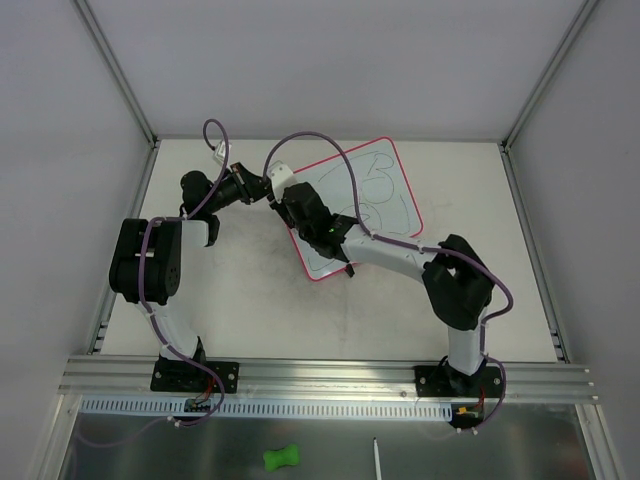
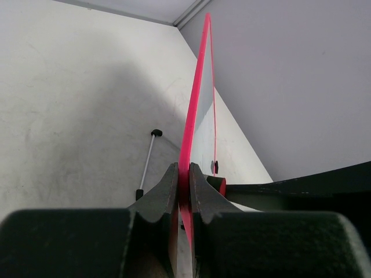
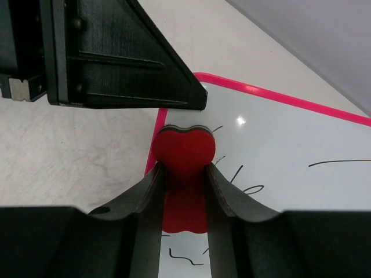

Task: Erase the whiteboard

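Observation:
The whiteboard stands raised over the table, white with a thin pink-red frame and black scribbles. My left gripper is shut on its left edge; in the left wrist view the pink frame runs edge-on between the fingers of that gripper. My right gripper is shut on a red eraser and presses it on the board near its left edge, beside black marks. The eraser also shows as a red bit in the left wrist view.
A thin white rod with black ends, part of the board's stand, shows under the board. Grey walls surround the table. A green object and a white stick lie below the front rail.

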Controlling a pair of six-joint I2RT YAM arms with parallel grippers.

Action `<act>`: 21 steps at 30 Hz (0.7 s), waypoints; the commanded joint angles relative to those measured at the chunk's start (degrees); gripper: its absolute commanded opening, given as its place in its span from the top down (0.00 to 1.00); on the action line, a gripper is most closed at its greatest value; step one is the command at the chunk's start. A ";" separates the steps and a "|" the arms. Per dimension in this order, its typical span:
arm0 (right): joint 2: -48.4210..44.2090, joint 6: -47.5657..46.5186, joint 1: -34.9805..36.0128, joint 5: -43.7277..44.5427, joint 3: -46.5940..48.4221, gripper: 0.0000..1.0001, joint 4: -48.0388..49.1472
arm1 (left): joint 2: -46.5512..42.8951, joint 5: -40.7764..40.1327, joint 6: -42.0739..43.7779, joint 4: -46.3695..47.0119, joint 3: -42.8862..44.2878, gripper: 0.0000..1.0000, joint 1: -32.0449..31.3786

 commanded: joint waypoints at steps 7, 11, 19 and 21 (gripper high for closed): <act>4.06 -2.84 -0.86 15.38 6.38 1.00 2.75 | -1.30 2.17 3.95 2.25 0.32 1.00 -0.91; 3.01 2.08 -2.70 12.48 5.41 1.00 1.79 | -1.48 2.17 4.04 2.34 0.14 1.00 -1.00; -2.51 16.13 -10.16 9.40 -0.90 1.00 -0.76 | -2.01 2.08 4.56 1.72 0.05 1.00 -1.00; -3.84 20.53 -12.62 8.17 -2.75 1.00 -0.76 | -2.01 2.08 4.56 1.64 0.05 1.00 -0.91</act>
